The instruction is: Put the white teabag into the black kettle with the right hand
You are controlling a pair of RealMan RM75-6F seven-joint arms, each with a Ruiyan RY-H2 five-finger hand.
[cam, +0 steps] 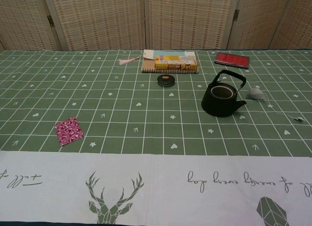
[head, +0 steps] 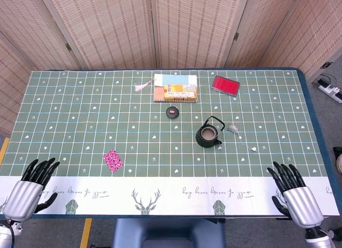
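Silver-backed, with black fingers spread apart and nothing held, the right hand (head: 293, 193) is seen low at the near right edge of the bench (head: 64, 98), palm down, fingertips pointed toward the far side. The left hand (head: 32, 186) is held likewise at the near left edge, fingers apart and empty. Neither hand is caught in the chest view. The small white teabag (cam: 256, 93) is laid on the green checked cloth just right of the round black kettle (cam: 223, 97), which stands upright with its lid off. A string is trailed from the teabag toward the right.
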